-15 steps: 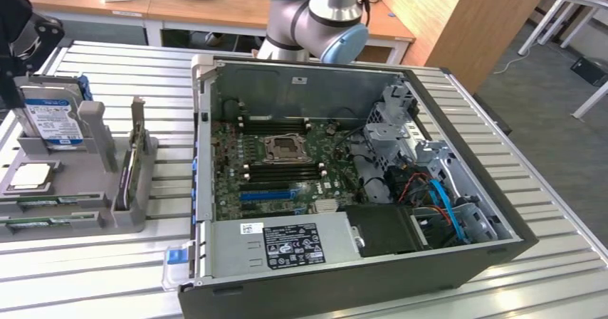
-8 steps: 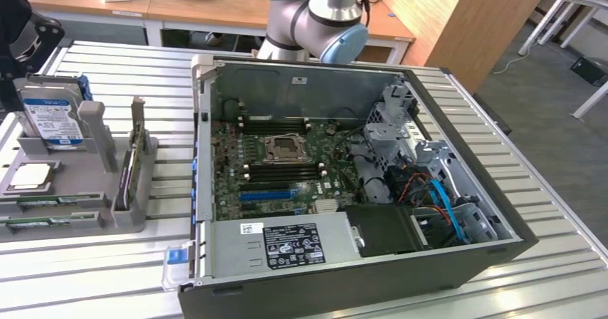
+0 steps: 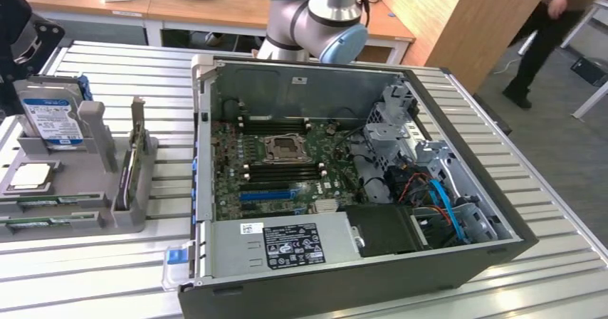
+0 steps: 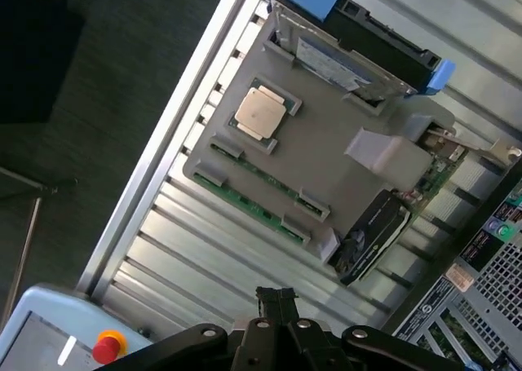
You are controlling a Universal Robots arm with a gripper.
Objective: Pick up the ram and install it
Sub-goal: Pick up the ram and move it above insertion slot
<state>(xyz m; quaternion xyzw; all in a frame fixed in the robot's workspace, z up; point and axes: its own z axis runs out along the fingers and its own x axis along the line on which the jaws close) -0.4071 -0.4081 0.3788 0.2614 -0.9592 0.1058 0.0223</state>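
Holder (image 3: 124,216): grey tray at the exterior view's left, on the slatted table (image 3: 95,276); carries a drive, a CPU, the ram and a card.
Ram (image 3: 48,222): green stick standing on its long edge in a slot along the holder's outer edge, with a second stick just beside it; nothing touches it.
Case (image 3: 285,84): open, right of the holder; black memory slots (image 3: 282,168) lie beside the socket (image 3: 285,149).
Arm (image 3: 318,20): rises behind the case.
Person (image 3: 546,34): far right, well away from the table.
Pincer (image 4: 276,296): fingers together and empty, over bare slats; near the holder's ram edge, not touching it.
Doing it well: the jaws likely need to part before descent. Line them up across the stick's thin faces near its middle, and lift straight out of the slot so the board does not flex.
Wrist view adds: the closed fingertips, and both sticks (image 4: 249,201) seen from above.
Exterior view adds: the open case and board, and how far the holder stands from them.
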